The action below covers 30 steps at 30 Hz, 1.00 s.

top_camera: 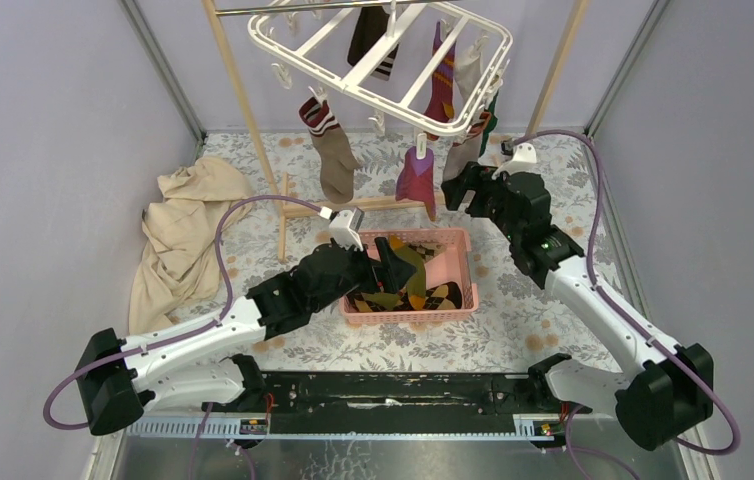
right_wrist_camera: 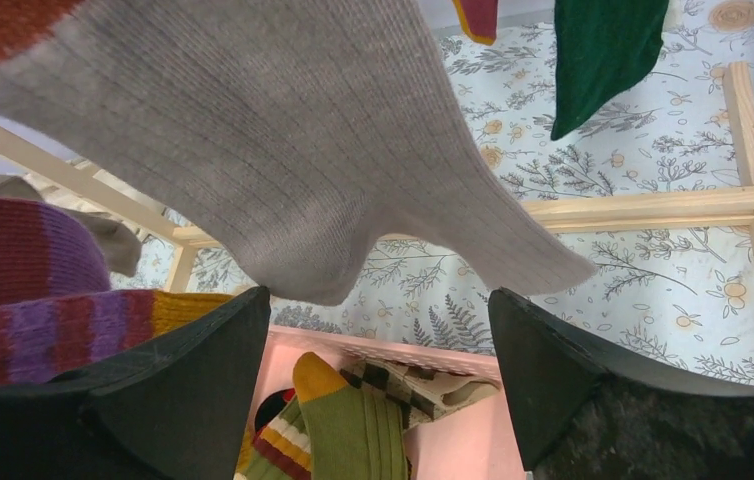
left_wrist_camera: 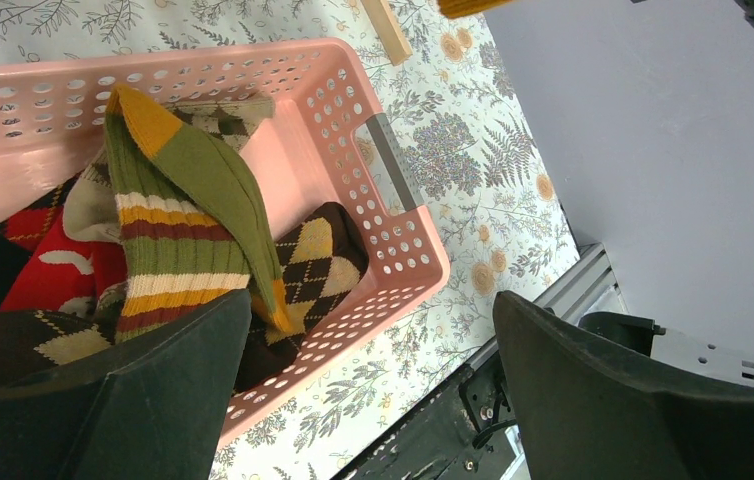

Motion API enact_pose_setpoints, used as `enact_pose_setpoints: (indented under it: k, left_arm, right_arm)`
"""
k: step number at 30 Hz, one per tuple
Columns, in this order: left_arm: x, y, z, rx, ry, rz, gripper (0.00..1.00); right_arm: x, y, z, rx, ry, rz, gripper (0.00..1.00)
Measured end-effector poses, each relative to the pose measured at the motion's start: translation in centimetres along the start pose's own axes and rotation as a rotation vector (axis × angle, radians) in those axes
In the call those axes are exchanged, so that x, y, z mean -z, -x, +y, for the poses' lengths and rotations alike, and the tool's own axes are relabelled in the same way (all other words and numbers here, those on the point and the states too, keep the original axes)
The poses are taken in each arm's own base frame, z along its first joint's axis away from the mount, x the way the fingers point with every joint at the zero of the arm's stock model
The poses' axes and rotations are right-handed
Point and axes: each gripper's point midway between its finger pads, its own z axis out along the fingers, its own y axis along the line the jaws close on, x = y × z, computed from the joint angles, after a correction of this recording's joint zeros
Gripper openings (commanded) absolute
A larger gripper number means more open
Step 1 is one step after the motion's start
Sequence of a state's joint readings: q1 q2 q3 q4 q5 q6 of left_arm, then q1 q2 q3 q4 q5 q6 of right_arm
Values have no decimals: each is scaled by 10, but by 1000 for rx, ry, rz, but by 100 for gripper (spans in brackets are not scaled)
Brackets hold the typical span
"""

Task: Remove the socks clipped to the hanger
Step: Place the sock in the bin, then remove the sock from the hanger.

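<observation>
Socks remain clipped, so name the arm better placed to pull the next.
Probably right. The open right gripper is at the grey ribbed sock on the white plastic hanger; the left gripper sits low over the pink perforated basket.

Top external: you are looking down from above and behind the arm bases, facing the far wall and taking in the whole table (top_camera: 553, 330), the hanger (top_camera: 393, 45) and the pink basket (top_camera: 413, 315).

Left wrist: you are looking steeply down at close range, past the left fingers (left_wrist_camera: 153, 400), into that basket (left_wrist_camera: 333, 130).

Right wrist: you are sitting very near a grey sock (right_wrist_camera: 303, 150), peering under it between the right fingers (right_wrist_camera: 593, 400) toward the table, and catching a piece of the basket (right_wrist_camera: 453, 445).

All three views are overlapping at the basket.
</observation>
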<state>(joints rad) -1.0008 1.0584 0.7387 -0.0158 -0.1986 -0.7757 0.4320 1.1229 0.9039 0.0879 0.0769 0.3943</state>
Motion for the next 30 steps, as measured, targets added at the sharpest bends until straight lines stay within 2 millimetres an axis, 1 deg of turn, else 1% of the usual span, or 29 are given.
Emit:
enact_pose_setpoints:
  k: [3,5,7,9,12,13,17,21,24,26,27,28,29,30]
  left_arm:
    - [0,0,0,0,0,0,99]
    - [0,0,0,0,0,0,99]
    - [0,0,0,0,-1,0,99]
    - [0,1,-1,0,-2,-1,99]
    - [0,1,-2,1,-4,-2,99]
    - [0,2,-3,1,-7,-2,99]
    - [3,8,-10,4,-27,-7,98]
    - [13,20,-23,12,-65,-25,97]
    - [22,31,-37,18,-109,-45,97]
    - [27,36,-45,21,-136,-52,97]
    - [29,38,-48,23,-146,-54,97]
    - [30,39,-51,23,-154,-57,97]
    - [31,40,-52,24,-159,-59,98]
    - [32,41,-53,24,-162,-60,98]
  right_arm:
    - [-7,-6,-2,2,-7,14,88]
    - [-11,-10,-4,3,-12,24,86]
    - [-15,-13,-5,7,-16,29,77]
    - [-18,-14,-7,15,-22,28,62]
    - [-21,-12,-7,32,-17,16,37]
    - [-22,-10,-6,39,-14,10,31]
    - [-19,3,-1,64,9,-36,17]
    - [-6,18,6,86,41,-80,4]
    - [8,33,14,98,69,-124,0]
    - [17,40,16,100,76,-144,1]
    - [21,42,16,101,78,-148,10]
    - [25,43,17,102,80,-149,23]
    - [28,42,19,106,91,-143,38]
    - [30,41,22,109,109,-135,50]
